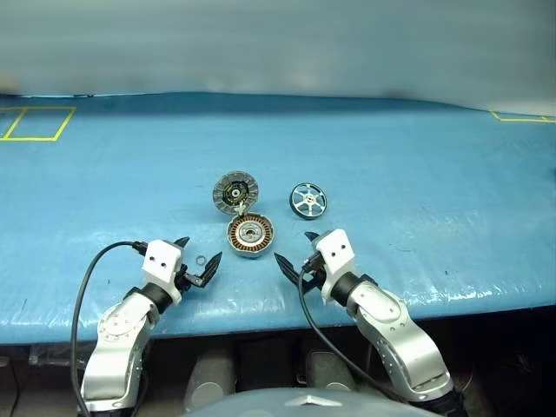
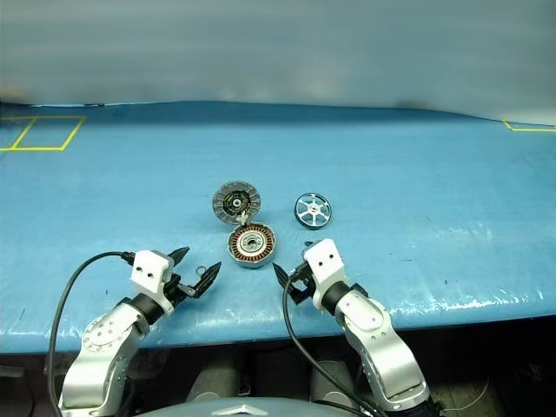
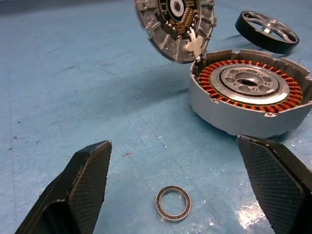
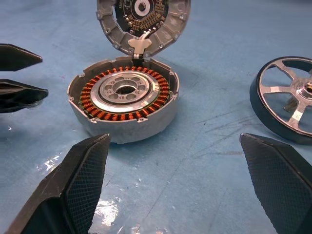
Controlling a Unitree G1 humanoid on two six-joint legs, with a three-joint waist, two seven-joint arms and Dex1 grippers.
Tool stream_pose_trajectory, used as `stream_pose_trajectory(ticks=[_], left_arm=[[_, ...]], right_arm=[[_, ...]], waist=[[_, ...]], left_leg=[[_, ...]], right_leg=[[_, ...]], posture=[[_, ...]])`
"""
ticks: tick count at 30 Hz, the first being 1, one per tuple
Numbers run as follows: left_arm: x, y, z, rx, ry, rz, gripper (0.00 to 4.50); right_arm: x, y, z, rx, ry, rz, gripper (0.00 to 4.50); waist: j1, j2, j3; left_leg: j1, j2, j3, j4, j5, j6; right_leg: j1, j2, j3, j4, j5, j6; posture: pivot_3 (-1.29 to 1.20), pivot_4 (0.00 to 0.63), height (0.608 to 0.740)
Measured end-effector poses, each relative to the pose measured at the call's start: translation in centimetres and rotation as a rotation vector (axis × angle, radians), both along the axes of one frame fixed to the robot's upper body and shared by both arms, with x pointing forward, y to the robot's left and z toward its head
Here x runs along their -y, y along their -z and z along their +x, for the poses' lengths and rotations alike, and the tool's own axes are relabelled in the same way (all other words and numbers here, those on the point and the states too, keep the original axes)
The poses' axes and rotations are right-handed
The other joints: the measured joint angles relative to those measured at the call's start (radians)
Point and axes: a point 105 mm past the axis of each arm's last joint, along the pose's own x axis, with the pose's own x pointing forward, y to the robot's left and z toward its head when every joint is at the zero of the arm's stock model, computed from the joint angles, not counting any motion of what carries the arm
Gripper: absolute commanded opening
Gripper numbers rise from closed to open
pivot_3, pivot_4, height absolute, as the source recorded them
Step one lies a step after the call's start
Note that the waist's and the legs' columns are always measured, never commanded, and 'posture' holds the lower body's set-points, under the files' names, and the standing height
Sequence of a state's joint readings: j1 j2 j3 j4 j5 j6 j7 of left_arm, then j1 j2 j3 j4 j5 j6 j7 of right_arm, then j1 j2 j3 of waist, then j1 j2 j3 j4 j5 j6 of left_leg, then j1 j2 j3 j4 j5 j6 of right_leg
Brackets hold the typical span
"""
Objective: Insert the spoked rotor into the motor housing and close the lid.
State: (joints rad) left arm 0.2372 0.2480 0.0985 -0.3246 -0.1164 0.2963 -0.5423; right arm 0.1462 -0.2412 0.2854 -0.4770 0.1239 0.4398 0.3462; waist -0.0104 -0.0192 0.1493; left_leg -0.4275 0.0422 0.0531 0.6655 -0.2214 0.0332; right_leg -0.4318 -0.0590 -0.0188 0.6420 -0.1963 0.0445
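1. Even, fairly bright light falls from above on the blue table cover [image 1: 417,182]; its colour darkens in a band along the far edge.
2. Shadows are soft and short: a faint dark patch lies beside the motor housing [image 3: 248,95], under the raised lid [image 3: 174,27].
3. Bright glare patches shine on the glossy cover just in front of the housing in both wrist views, and along the table's near edge.
4. The background beyond the far edge is a pale, featureless blur.
5. In the wrist views the left gripper [image 3: 170,190] and right gripper [image 4: 175,190] fingers look slightly soft, while the copper windings are crisp.
6. The small ring [image 3: 173,203] casts almost no shadow.
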Motion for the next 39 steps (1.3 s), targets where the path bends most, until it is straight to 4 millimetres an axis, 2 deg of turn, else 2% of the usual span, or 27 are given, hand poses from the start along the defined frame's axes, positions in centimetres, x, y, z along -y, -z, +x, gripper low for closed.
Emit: stream_pose_trajectory(ticks=[8, 15, 16, 17, 21, 22, 27, 32, 36, 38, 39], left_arm=[[0.1, 1.1, 0.0, -0.048, 0.035, 0.014, 4.46], [-0.1, 1.3, -0.1, -0.063, 0.057, 0.025, 4.46], [-0.1, 1.3, -0.1, -0.063, 0.059, 0.026, 4.09], [-0.2, 1.3, -0.1, -0.063, 0.057, 0.027, 3.92], [-0.6, 1.6, -0.1, -0.072, 0.052, 0.050, 2.63], [-0.7, 1.7, -0.1, -0.073, 0.050, 0.056, 2.18], [-0.9, 1.9, -0.4, -0.069, 0.067, 0.106, 0.65], [-1.1, 1.7, -0.8, -0.077, 0.106, 0.138, 0.66], [-0.8, 1.0, -0.9, -0.090, 0.142, 0.101, 0.66], [-0.6, 0.1, -0.3, -0.080, 0.162, 0.065, 0.66], [-0.4, -1.0, 0.2, -0.049, 0.177, 0.054, 0.66]], right_arm=[[0.2, 0.6, -1.3, 0.001, -0.048, 0.013, 4.50], [0.2, 1.3, -1.6, -0.024, -0.060, 0.017, 4.50], [0.2, 1.3, -1.6, -0.026, -0.061, 0.016, 4.50], [0.3, 1.4, -1.6, -0.027, -0.061, 0.016, 4.50], [0.3, 1.4, -1.6, -0.026, -0.058, 0.014, 4.50], [0.3, 1.4, -1.6, -0.026, -0.056, 0.014, 4.50], [0.4, 1.3, -1.5, -0.023, -0.048, 0.014, 4.50], [0.4, 1.3, -1.3, -0.021, -0.047, 0.010, 4.50], [0.4, 1.4, -1.3, -0.020, -0.047, 0.005, 4.50], [0.4, 1.2, -1.1, -0.013, -0.049, 0.004, 4.50], [0.3, 1.1, -1.1, -0.010, -0.050, 0.004, 4.50]], waist=[[-0.001, 0.000, 0.000], [-0.001, 0.001, 0.000], [-0.001, 0.001, 0.000], [-0.001, 0.001, 0.000], [-0.001, 0.002, -0.001], [-0.001, 0.002, -0.001], [0.000, 0.003, -0.002], [-0.002, 0.005, -0.003], [0.000, 0.005, -0.002], [0.003, 0.004, -0.002], [0.005, 0.003, -0.001]], left_leg=[[0.000, 0.001, 0.000, 0.000, -0.003, -0.005], [0.000, 0.001, 0.000, -0.001, -0.003, -0.005], [0.000, 0.001, 0.000, -0.001, -0.003, -0.005], [0.000, 0.001, 0.000, -0.001, -0.003, -0.005], [0.000, 0.001, 0.000, -0.001, -0.003, -0.005], [0.000, 0.001, 0.000, -0.002, -0.003, -0.005], [0.000, 0.001, 0.000, -0.003, -0.003, -0.005], [0.000, 0.001, 0.001, -0.004, -0.004, -0.006], [-0.003, 0.001, 0.001, -0.004, -0.004, -0.006], [-0.004, 0.001, 0.001, -0.003, -0.004, -0.006], [-0.005, 0.001, 0.000, -0.003, -0.003, -0.006]], right_leg=[[-0.001, -0.001, -0.001, 0.000, 0.000, 0.000], [-0.002, -0.002, -0.002, 0.000, 0.000, -0.001], [-0.002, -0.002, -0.002, 0.000, 0.000, -0.001], [-0.002, -0.002, -0.003, 0.000, 0.000, -0.001], [-0.002, -0.003, -0.003, 0.000, 0.000, -0.001], [-0.002, -0.003, -0.004, -0.001, 0.000, -0.001], [-0.002, -0.005, -0.006, -0.002, 0.000, -0.001], [-0.003, -0.011, -0.009, -0.002, -0.001, -0.001], [-0.006, -0.013, -0.017, -0.001, -0.001, -0.002], [-0.007, -0.012, -0.019, -0.001, -0.001, -0.002], [-0.006, -0.012, -0.020, 0.000, -0.001, -0.002]], posture=[[0.00, 0.150, 0.740], [0.00, 0.150, 0.740], [0.00, 0.150, 0.740], [0.00, 0.150, 0.740], [0.00, 0.150, 0.740], [0.00, 0.150, 0.740], [0.00, 0.150, 0.740], [0.00, 0.150, 0.740], [0.00, 0.150, 0.740], [0.00, 0.150, 0.740], [0.00, 0.150, 0.740]])
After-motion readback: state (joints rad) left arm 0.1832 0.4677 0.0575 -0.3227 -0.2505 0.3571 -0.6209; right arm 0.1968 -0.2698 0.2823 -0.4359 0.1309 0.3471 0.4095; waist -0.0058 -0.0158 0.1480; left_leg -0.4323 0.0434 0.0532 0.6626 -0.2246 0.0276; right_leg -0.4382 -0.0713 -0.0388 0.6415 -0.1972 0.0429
